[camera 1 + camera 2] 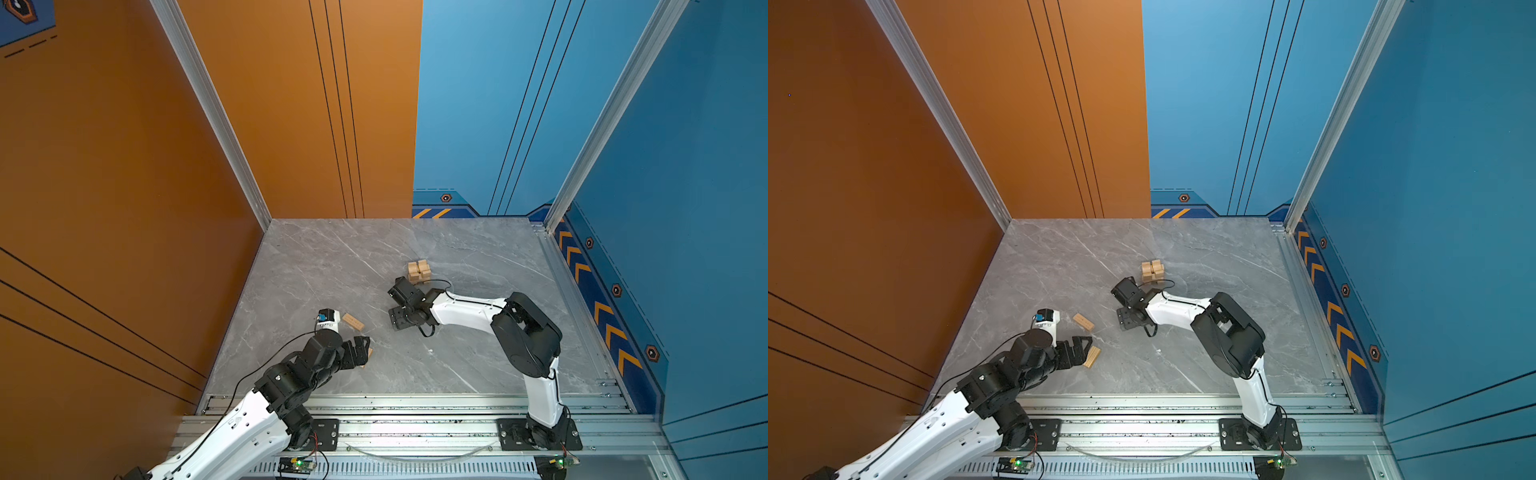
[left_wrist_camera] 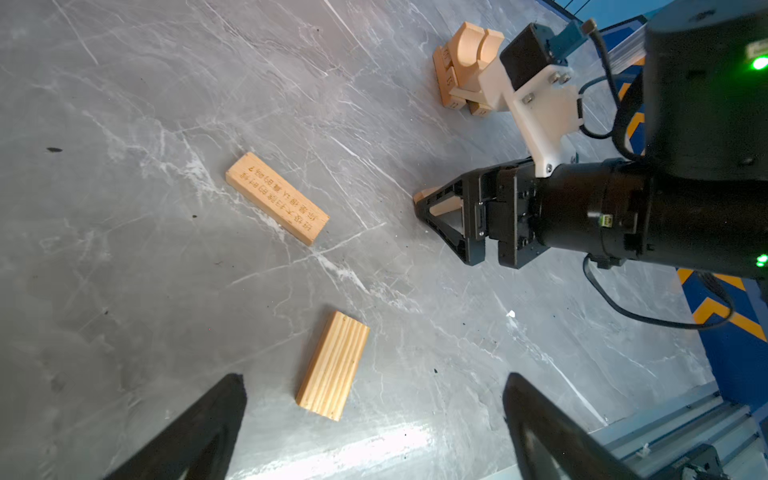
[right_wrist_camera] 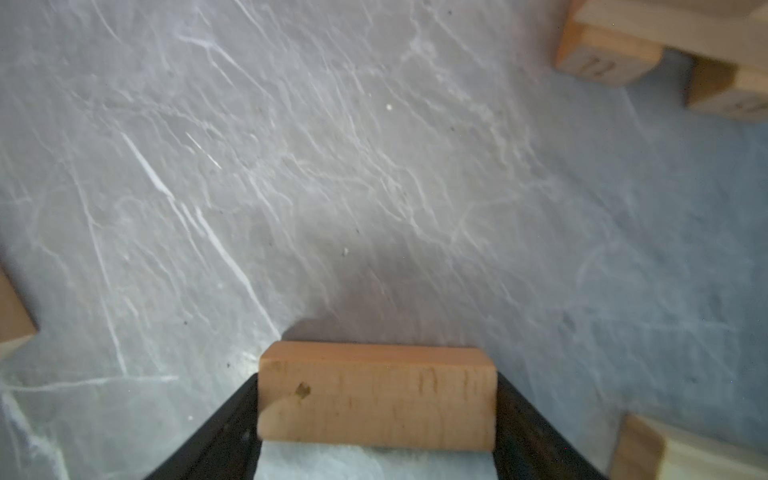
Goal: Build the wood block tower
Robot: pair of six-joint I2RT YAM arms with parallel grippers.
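Left fingers [image 2: 208, 424]: spread wide, empty; grooved slab [image 2: 332, 365] between tips. Right fingers [image 3: 224, 432]: bar between them; open bench [image 3: 332, 166] ahead, tower [image 3: 602, 54] edge beside.

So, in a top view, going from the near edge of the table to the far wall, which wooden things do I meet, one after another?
grooved slab → engraved bar → tower

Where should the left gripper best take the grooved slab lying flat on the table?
Grip the grooved slab across its two long side edges, near mid-length, coming down from above. It lies flat, grooves up, so only its edges are free, and the width likely suits the open left gripper.
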